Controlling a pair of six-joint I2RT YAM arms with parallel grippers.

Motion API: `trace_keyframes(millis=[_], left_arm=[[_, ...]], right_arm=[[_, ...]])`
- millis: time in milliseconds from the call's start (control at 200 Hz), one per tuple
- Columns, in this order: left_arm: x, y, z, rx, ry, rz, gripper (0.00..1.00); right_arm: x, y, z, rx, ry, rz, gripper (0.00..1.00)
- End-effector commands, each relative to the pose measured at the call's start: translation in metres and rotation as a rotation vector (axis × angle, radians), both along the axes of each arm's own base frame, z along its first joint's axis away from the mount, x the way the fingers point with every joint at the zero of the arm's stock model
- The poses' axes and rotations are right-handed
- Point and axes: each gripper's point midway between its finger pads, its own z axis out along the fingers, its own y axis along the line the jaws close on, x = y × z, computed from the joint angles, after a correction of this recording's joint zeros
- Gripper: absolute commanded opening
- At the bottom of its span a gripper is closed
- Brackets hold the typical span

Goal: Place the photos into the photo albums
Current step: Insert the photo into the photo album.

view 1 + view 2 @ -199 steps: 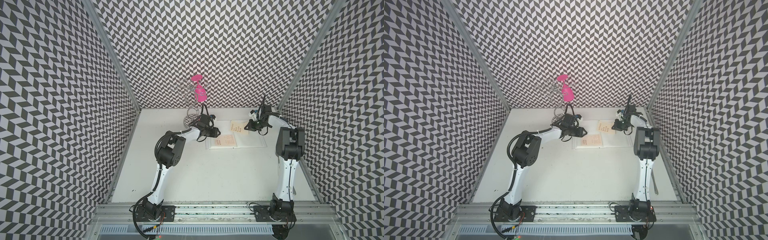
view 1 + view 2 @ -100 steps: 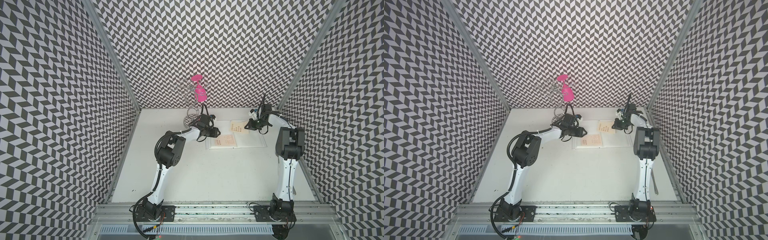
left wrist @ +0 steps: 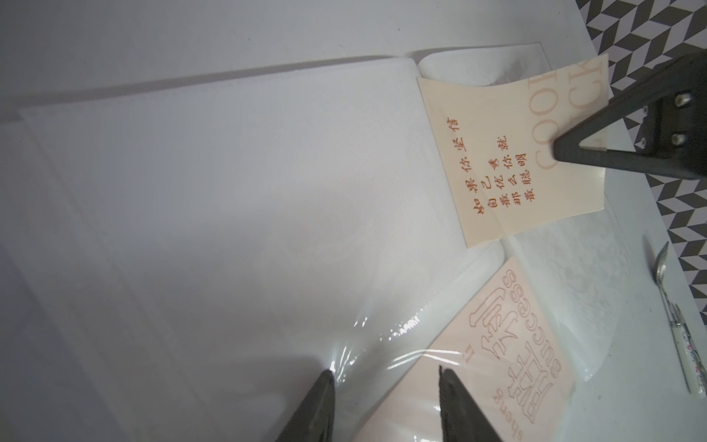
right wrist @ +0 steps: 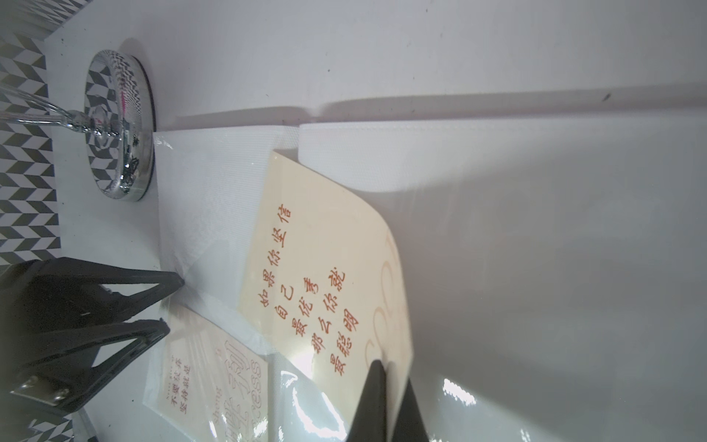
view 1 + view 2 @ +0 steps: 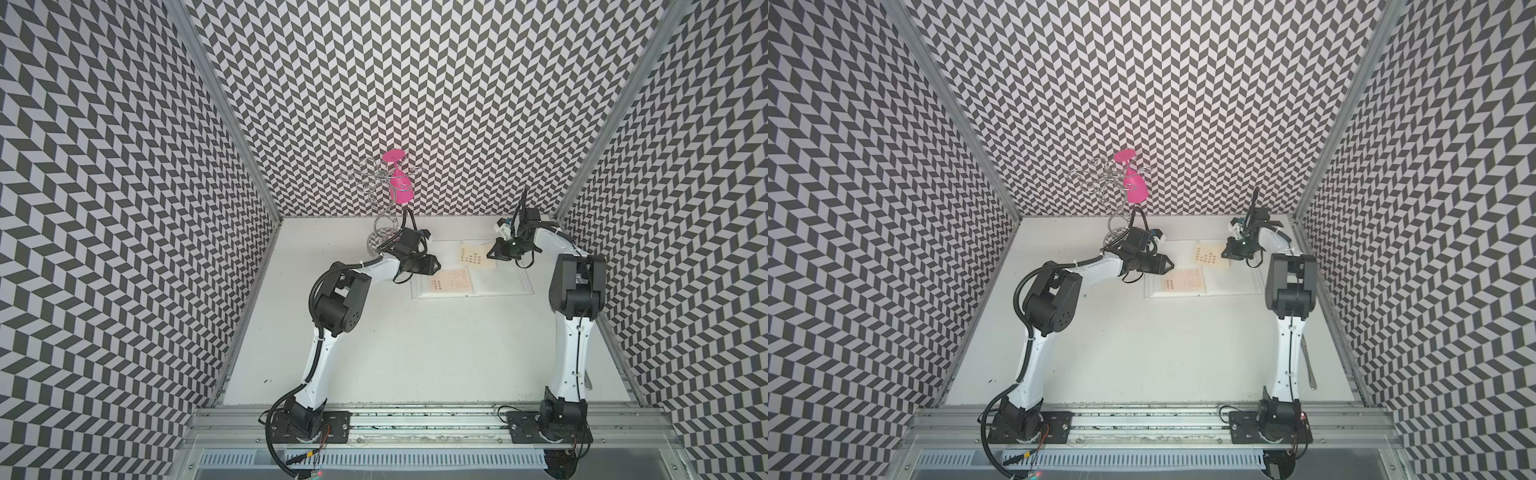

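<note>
Right pincer point(image 4: 388, 373) pinches one cream card point(image 4: 306, 268); left pincer point(image 3: 383, 371) spread near one peach card point(image 3: 528, 344); one album point(image 3: 229, 191).

Off-task items on a white table point(image 5: 415, 353), boxed in by black-and-white chevron walls point(image 5: 124, 208).
Far side, left of centre: chrome wire stand point(image 5: 384, 218) on a round mirrored base, pink glass point(image 5: 401, 191) hanging bowl-down from its top loops. Along the right edge, nearer: cutlery point(image 5: 1308, 365) lying flat, a spoon point(image 3: 661, 266) among it. Across the near edge: aluminium rail point(image 5: 415, 420).
</note>
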Motion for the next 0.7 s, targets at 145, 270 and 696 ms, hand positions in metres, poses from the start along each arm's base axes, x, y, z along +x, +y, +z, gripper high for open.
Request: trace_keyframes(millis=[145,270,696], left_arm=[[-0.017,0.034,-0.03,0.107,0.123,0.054,0.47],[-0.013,0.037,-0.022,0.098,0.112,0.061,0.47],[-0.006,0.059,-0.045,0.158,0.14,0.104,0.46]], right_arm=[[-0.002,0.021,-0.01,-0.015,0.014,0.069,0.03],[0.0,0.028,-0.006,-0.012,0.0,0.082,0.03],[-0.001,0.024,-0.017,-0.053,0.031,0.143,0.03]])
